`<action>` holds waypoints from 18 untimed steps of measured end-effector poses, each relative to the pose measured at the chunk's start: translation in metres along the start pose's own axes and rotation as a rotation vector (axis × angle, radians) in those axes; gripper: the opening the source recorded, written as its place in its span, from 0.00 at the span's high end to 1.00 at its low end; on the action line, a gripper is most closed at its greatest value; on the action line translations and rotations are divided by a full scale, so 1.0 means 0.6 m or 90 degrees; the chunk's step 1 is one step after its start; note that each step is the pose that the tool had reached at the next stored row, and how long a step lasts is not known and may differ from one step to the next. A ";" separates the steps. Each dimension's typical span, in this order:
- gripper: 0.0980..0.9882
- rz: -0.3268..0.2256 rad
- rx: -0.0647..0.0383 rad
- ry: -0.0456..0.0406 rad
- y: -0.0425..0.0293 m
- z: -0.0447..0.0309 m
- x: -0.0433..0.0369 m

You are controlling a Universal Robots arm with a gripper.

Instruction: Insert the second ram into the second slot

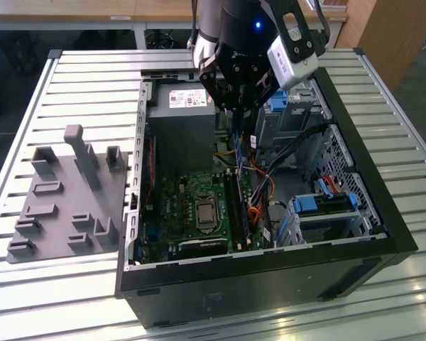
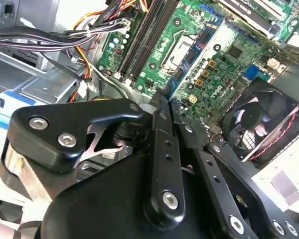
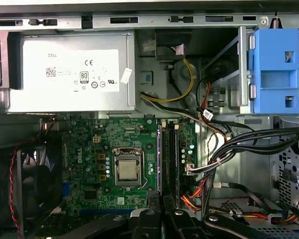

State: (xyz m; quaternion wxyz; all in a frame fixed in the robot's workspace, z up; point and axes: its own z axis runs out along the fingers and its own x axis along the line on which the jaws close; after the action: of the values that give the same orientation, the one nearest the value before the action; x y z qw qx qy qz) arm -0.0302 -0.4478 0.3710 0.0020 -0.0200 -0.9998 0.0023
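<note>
Gripper (image 1: 236, 99) is seen above the open computer case (image 1: 383, 213), over the end of it where the power supply (image 1: 179, 106) sits. Jaws are closed on the ram stick (image 2: 192, 59), which is viewed edge-on in the second wrist view as a thin blue strip running out from the fingertips. The stick is judged to be held clear of the board (image 3: 89, 144), not yet seated.

Memory slots (image 3: 169, 159) are noted between the processor socket (image 3: 127, 169) and the cable bundle (image 3: 249, 144).

Risks noted:
- the two slots lie just beside each other, so a small sideways error would put the stick in the wrong one or on the ridge between
- a tilt in the jaws would seat one end only
- loose cables near the slots could be caught on descent
- latch positions cannot be told
</note>
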 end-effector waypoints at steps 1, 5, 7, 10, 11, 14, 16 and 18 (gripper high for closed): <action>0.96 0.000 0.000 0.0000 0.000 0.001 0.000; 0.96 0.000 0.000 0.0000 0.000 0.003 0.000; 0.96 0.000 0.000 0.0000 0.000 0.005 0.000; 0.96 0.000 0.000 0.0000 0.000 0.007 0.000; 0.96 0.000 0.000 0.0000 0.000 0.007 0.000; 0.96 0.000 0.000 0.0000 0.000 0.009 0.000; 0.96 0.000 0.000 0.0000 0.000 0.009 0.000; 0.96 0.000 0.000 0.0000 0.000 0.014 0.000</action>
State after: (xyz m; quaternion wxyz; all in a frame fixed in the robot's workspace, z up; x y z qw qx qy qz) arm -0.0302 -0.4478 0.3626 0.0020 -0.0201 -0.9998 0.0023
